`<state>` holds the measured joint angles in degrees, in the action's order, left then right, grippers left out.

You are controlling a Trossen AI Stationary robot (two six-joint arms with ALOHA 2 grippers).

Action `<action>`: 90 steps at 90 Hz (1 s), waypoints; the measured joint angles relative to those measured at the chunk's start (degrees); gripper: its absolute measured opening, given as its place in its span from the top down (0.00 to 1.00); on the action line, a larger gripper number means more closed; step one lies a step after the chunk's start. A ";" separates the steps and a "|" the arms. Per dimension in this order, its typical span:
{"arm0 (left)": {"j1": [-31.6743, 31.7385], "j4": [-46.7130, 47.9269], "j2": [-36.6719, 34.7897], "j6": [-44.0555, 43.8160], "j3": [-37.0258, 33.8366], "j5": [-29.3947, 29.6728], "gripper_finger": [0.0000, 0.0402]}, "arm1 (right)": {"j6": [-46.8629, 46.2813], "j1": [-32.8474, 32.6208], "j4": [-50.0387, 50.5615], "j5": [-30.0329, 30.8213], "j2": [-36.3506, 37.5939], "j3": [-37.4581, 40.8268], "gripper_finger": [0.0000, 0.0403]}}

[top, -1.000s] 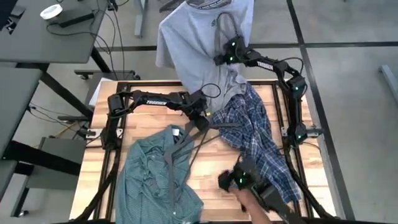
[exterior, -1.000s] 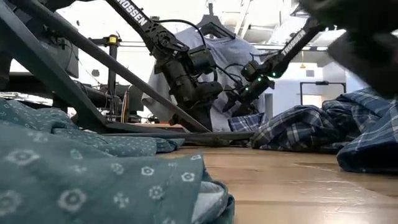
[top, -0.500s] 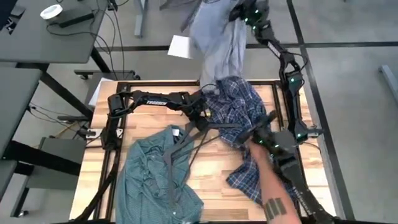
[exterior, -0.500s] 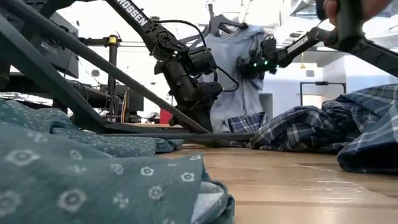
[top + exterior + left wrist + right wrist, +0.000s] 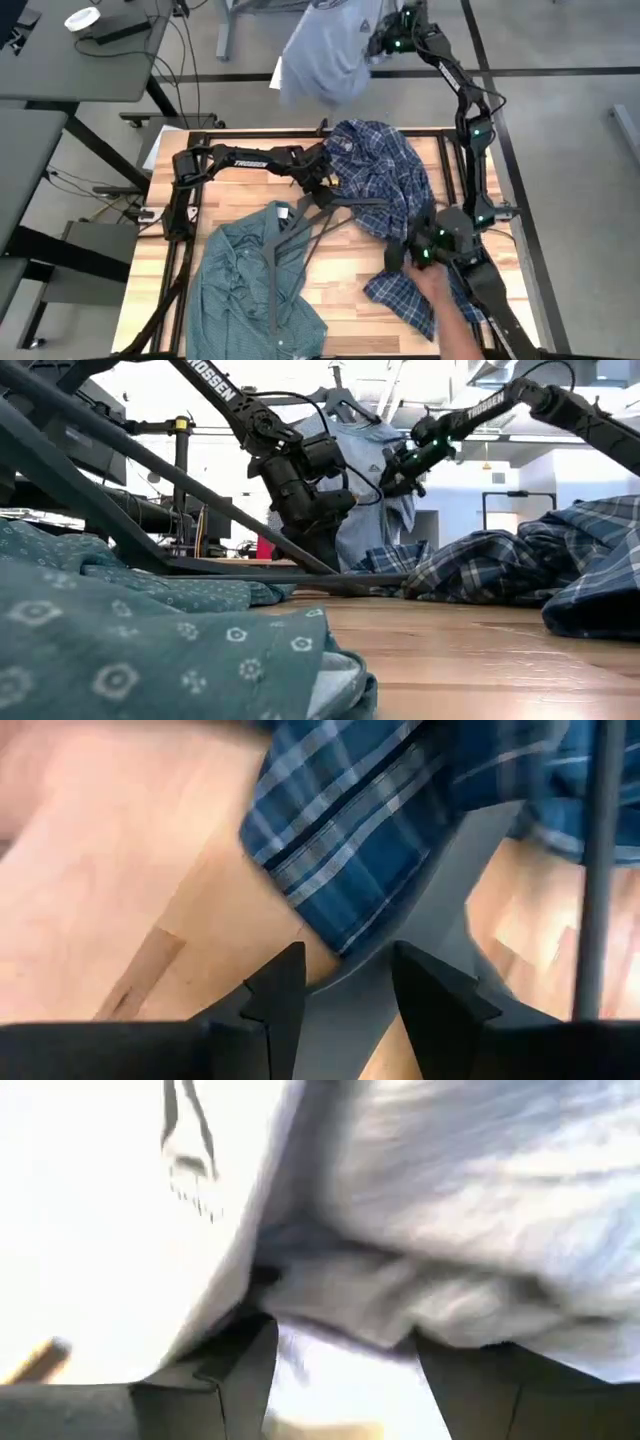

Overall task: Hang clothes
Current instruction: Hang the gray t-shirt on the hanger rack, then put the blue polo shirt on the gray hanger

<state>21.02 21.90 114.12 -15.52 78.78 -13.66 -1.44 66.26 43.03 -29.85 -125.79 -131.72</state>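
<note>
The grey tee (image 5: 325,55) hangs beyond the table's far edge, with a dark hanger hook (image 5: 335,398) above its neck. My right gripper (image 5: 378,40) is shut on the tee, high up at its right side. The blue-white plaid shirt (image 5: 390,185) lies crumpled at the table's middle right. The green shirt (image 5: 250,290) lies spread at the near left. At mid-table my left gripper (image 5: 322,188) points down, shut on a grey hanger (image 5: 345,207) that lies flat on the wood and runs under the plaid shirt's edge. My left gripper has the hanger's flat grey arm (image 5: 350,985) between its two fingers, which come from above and lie across it. The hanger rests on the table. My right gripper pinches a bunched fold of the tee (image 5: 330,1295), several layers thick. Its fingers come roughly level from the table's right. The tee hangs slack below them, clear of the table.
A person's hand (image 5: 432,285) reaches in from the near right edge over the plaid shirt's lower part. More dark hangers (image 5: 285,250) lie on the green shirt. The black frame rails (image 5: 250,132) border the tabletop, and bare wood (image 5: 345,270) shows between the two shirts.
My right gripper has risen and gone past the table's far edge with the grey tee. The tee had draped over the far edge and the plaid shirt; it now hangs clear, and the plaid shirt is uncovered. The person's hand has shifted over the plaid shirt.
</note>
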 joint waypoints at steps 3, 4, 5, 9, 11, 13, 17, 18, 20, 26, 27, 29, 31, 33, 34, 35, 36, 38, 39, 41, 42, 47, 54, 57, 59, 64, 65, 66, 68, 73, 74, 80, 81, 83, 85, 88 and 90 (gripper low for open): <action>0.00 0.47 -1.03 1.43 0.12 1.27 0.67 | 3.44 -0.71 5.01 -0.14 1.66 0.00 0.46; 0.00 0.90 -1.39 1.91 0.28 1.97 0.67 | 4.66 -0.97 6.46 -0.12 2.24 0.00 0.46; 0.00 1.49 -1.73 2.44 0.49 2.51 0.67 | 5.85 -1.24 7.81 -0.09 2.85 0.00 0.46; 0.00 4.12 -3.18 4.42 1.51 5.61 0.67 | 9.92 -2.51 12.55 0.17 5.43 0.00 0.46; 0.00 5.49 -3.70 5.36 2.16 7.24 0.67 | 11.43 -3.21 14.10 0.66 6.59 -0.02 0.46; -0.01 6.68 -4.18 6.24 2.86 8.55 0.67 | 12.42 -3.86 15.09 1.18 7.78 -0.02 0.46; -0.02 9.12 -5.09 7.68 4.37 10.76 0.67 | 13.15 -4.79 15.84 1.45 10.27 0.26 0.46; -0.02 9.91 -5.29 7.98 4.78 11.13 0.67 | 13.15 -4.99 15.83 1.45 10.95 0.42 0.46; -0.02 11.64 -5.63 8.55 5.69 11.91 0.67 | 13.11 -5.42 15.61 1.45 12.28 0.76 0.46; 0.00 16.71 -6.46 9.30 8.97 13.42 0.67 | 13.25 -6.74 14.86 2.13 16.07 1.03 0.46; 0.00 17.48 -6.56 9.30 9.56 13.70 0.67 | 13.38 -6.94 14.73 2.16 16.69 1.03 0.46; -0.02 19.14 -6.82 9.28 10.76 14.09 0.67 | 13.68 -7.29 14.55 2.23 17.92 1.03 0.46; -0.02 20.93 -7.03 9.25 11.97 14.47 0.67 | 13.86 -7.76 14.51 2.30 19.16 1.03 0.46; -0.02 22.86 -7.28 9.17 13.19 14.79 0.67 | 13.97 -8.24 14.54 2.30 20.22 1.00 0.46; -0.04 23.80 -7.38 9.10 13.77 14.96 0.67 | 13.98 -8.51 14.55 2.30 20.73 0.99 0.46; -0.07 24.71 -7.47 9.02 14.33 15.14 0.67 | 13.97 -8.76 14.58 2.29 21.22 0.97 0.46; -0.13 25.58 -7.57 8.90 14.92 15.19 0.67 | 13.96 -9.01 14.64 2.28 21.69 0.96 0.46; -0.21 27.09 -7.77 8.64 15.96 15.37 0.67 | 13.99 -9.51 14.94 2.21 22.47 0.96 0.46; -0.26 27.82 -7.86 8.48 16.48 15.51 0.67 | 14.00 -9.76 15.18 2.16 22.86 0.96 0.46; -0.38 29.41 -8.01 8.12 17.53 15.93 0.67 | 14.21 -10.29 15.89 2.12 23.61 0.96 0.46; -0.45 30.12 -8.08 7.93 17.97 16.26 0.67 | 14.38 -10.58 16.31 2.11 23.89 0.96 0.46; -0.89 34.27 -8.56 6.37 20.10 18.15 0.67 | 15.38 -11.93 18.43 2.07 25.14 1.03 0.46; -1.49 39.27 -9.62 3.45 22.18 20.21 0.67 | 16.32 -13.48 21.02 2.11 26.72 1.55 0.46; -1.78 40.65 -10.42 2.14 22.51 20.82 0.67 | 16.34 -14.04 21.30 2.11 27.65 2.43 0.46; -1.97 41.57 -11.02 1.38 22.56 21.35 0.67 | 16.35 -14.27 21.57 2.11 28.29 3.12 0.46; -2.53 42.75 -12.78 -0.06 22.21 22.63 0.67 | 16.36 -14.89 22.56 2.13 29.61 5.08 0.46; -2.62 42.79 -13.12 -0.27 22.06 22.92 0.67 | 16.36 -14.99 22.78 2.14 29.87 5.56 0.46; -2.68 42.80 -13.50 -0.46 21.87 23.15 0.67 | 16.34 -15.08 23.00 2.15 30.15 6.09 0.46; -2.80 42.76 -14.31 -0.78 21.36 23.45 0.67 | 16.29 -15.24 23.48 2.13 30.60 7.32 0.46; -2.95 42.78 -16.49 -1.13 19.56 23.85 0.67 | 15.39 -15.36 24.03 2.15 31.69 10.86 0.46; -2.94 42.75 -16.84 -1.20 19.14 23.86 0.67 | 15.13 -15.34 23.96 2.15 31.93 11.69 0.46; -2.35 41.49 -19.03 -1.04 16.20 23.76 0.67 | 13.37 -15.33 23.45 2.26 33.33 17.69 0.46; -2.17 41.11 -19.42 -0.80 15.61 23.65 0.67 | 13.12 -15.32 23.23 2.35 33.57 18.77 0.46; -1.76 40.54 -20.19 -0.32 14.37 23.28 0.67 | 12.58 -15.29 22.51 2.60 34.05 21.19 0.46; -1.33 40.04 -20.95 0.24 12.96 22.69 0.67 | 12.08 -15.28 21.68 2.78 34.53 23.83 0.46; -0.65 38.85 -22.07 1.10 10.75 21.73 0.67 | 11.14 -15.46 19.78 3.02 35.12 27.99 0.46; -0.08 37.71 -22.81 1.57 9.24 20.69 0.67 | 10.15 -15.69 18.07 3.10 35.35 30.92 0.46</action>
<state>20.93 59.61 91.31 -13.95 88.02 7.03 8.71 50.57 61.10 -26.75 -90.44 -100.80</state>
